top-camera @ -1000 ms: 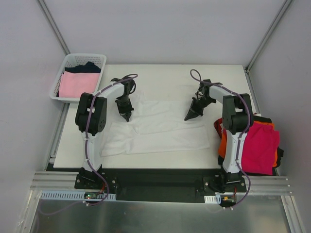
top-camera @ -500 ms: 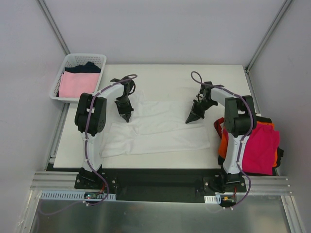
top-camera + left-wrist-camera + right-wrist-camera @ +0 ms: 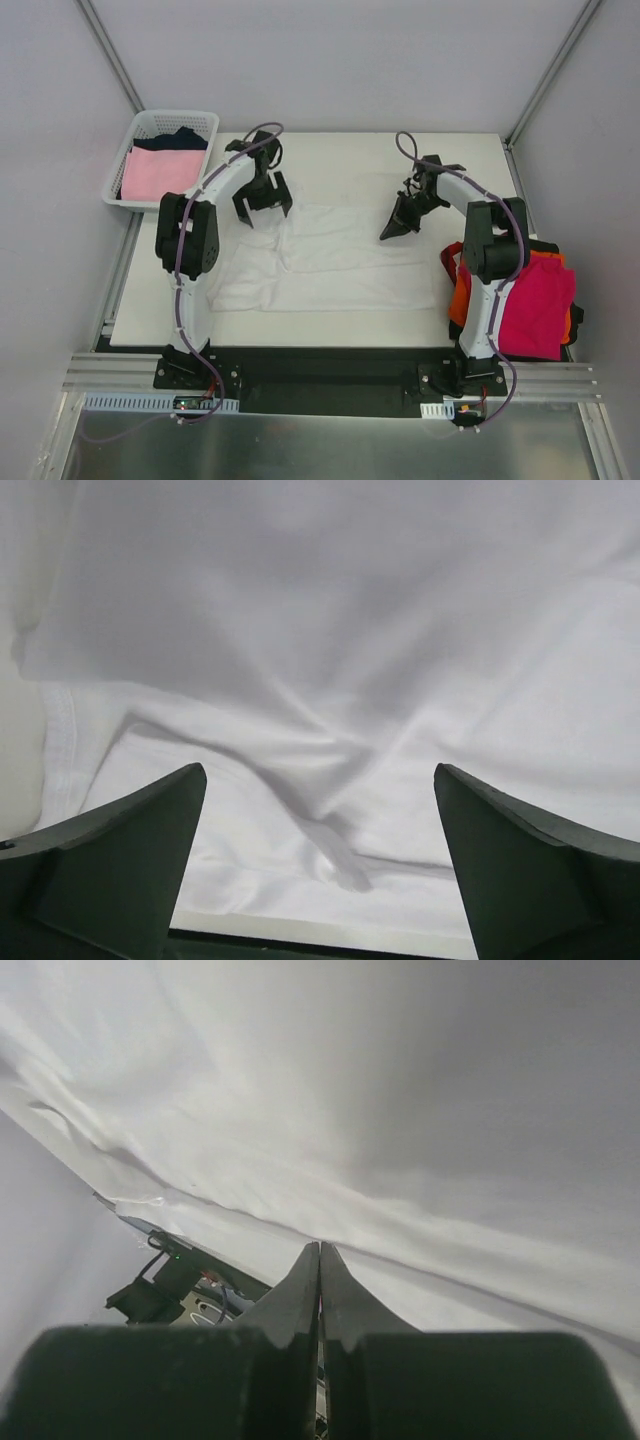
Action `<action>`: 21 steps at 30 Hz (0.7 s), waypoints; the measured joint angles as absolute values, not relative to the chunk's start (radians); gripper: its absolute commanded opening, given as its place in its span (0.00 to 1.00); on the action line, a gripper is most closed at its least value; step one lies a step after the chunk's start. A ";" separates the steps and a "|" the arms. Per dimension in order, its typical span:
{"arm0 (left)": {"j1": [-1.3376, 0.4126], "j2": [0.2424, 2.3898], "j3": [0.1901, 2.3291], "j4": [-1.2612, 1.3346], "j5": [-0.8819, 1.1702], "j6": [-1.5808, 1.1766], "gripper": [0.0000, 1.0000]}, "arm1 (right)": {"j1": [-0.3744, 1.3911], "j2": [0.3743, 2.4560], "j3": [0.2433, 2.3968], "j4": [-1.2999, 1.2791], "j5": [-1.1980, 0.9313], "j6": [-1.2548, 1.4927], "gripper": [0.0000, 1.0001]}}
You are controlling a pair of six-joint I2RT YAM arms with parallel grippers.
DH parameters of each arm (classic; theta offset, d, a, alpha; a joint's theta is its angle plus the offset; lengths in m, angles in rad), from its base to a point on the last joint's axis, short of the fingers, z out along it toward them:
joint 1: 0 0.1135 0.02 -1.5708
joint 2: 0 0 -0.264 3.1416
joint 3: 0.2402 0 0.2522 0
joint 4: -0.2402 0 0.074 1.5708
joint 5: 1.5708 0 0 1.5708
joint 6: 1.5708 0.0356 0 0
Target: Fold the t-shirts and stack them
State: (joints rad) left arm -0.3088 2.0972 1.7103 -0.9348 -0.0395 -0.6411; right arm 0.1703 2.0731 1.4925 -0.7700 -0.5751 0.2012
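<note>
White t-shirt (image 3: 330, 265) lies flat at centre of surface (image 3: 450, 160), long axis L–R. L pincer (image 3: 265, 213) released, over shirt's far-left corner. R pincer (image 3: 386, 235) clenched, no cloth seen held, at far-right corner.

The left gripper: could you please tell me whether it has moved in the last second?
Yes, the left gripper has shifted toward the far edge of the table, jaws now open.

The left hand (image 3: 267, 214) hangs splayed wide over the white t-shirt (image 3: 330, 270).
</note>
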 measured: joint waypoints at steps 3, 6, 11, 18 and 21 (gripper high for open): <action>-0.309 2.125 1.890 -0.934 -0.044 -0.641 0.99 | 0.163 2.073 1.551 -0.775 -0.589 0.201 0.01; -0.308 2.161 2.013 -0.924 -0.053 -0.640 0.99 | 0.154 2.075 1.597 -0.777 -0.596 0.199 0.01; -0.296 2.280 2.113 -0.926 -0.064 -0.636 0.96 | 0.145 2.099 1.613 -0.788 -0.607 0.197 0.01; -0.229 2.430 2.149 -0.953 -0.060 -0.636 0.96 | 0.145 2.132 1.613 -0.801 -0.611 0.196 0.01; -0.206 2.431 2.156 -0.947 -0.062 -0.634 0.96 | 0.145 2.135 1.613 -0.801 -0.614 0.196 0.01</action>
State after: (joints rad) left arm -0.2058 2.4313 2.1559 -0.9466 -0.0616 -0.6342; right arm 0.1452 2.1349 1.6131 -0.8013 -0.6140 0.1963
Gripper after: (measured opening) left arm 0.964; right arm 0.014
